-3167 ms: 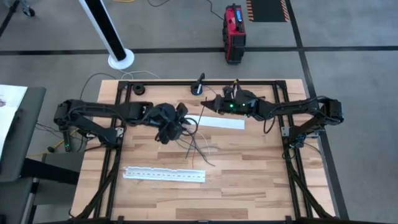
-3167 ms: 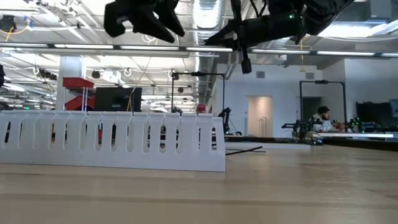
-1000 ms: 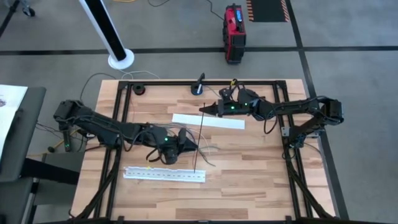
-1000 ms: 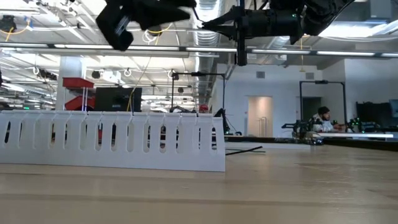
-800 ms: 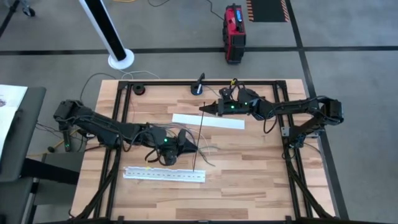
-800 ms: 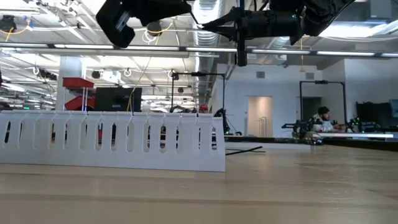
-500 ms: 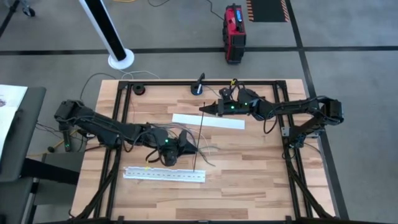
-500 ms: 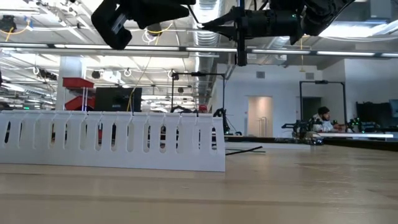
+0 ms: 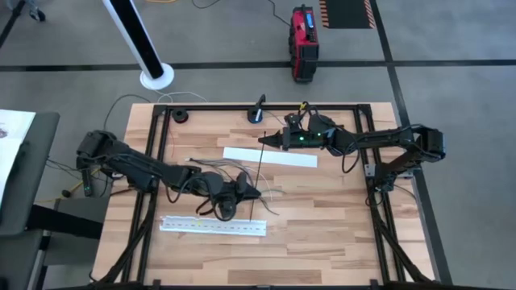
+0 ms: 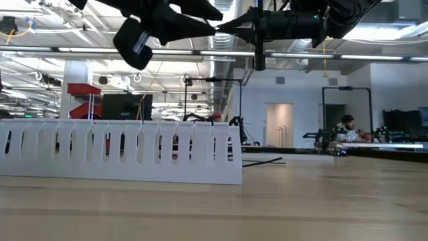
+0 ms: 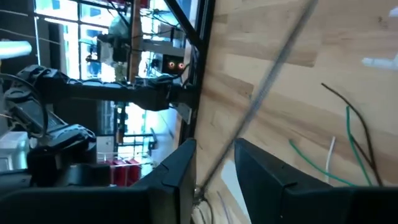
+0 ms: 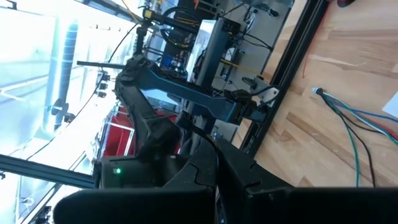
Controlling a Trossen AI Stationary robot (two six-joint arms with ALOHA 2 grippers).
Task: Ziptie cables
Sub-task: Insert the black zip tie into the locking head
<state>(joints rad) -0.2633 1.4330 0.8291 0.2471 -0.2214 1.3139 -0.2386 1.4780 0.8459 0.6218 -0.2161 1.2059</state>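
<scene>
A long black ziptie [image 9: 257,185] runs from my right gripper [image 9: 264,140] toward the near edge, clear of the table; that gripper is shut on its far end. My left gripper [image 9: 253,194] is at mid-table, open, one finger on either side of the ziptie [image 11: 261,99]. The cables [image 9: 272,196], thin loose grey, green and dark wires, lie on the wood just right of my left gripper and show in the left wrist view [image 11: 351,143]. In the low view both grippers hang high above the table, the left [image 10: 212,16] near the right [image 10: 258,30]. My left gripper has the ziptie [image 11: 214,171] passing through the gap between its two fingers, across them; I cannot tell whether either finger touches it. My right gripper pinches the ziptie's far end [image 9: 264,145] between its shut fingers, coming level from the table's right; its own fingers hide the contact in the right wrist view.
A white perforated strip [image 9: 214,226] lies near the front, seen close up in the low view [image 10: 120,150]; a plain white one [image 9: 270,157] lies under the right gripper. A dark frame [image 9: 161,113] borders the table. A small black device [image 9: 256,113] sits at the far edge.
My left gripper has moved toward the table's right and near edges and dipped lower, its fingertips coming up to the ziptie. The ziptie keeps its place.
</scene>
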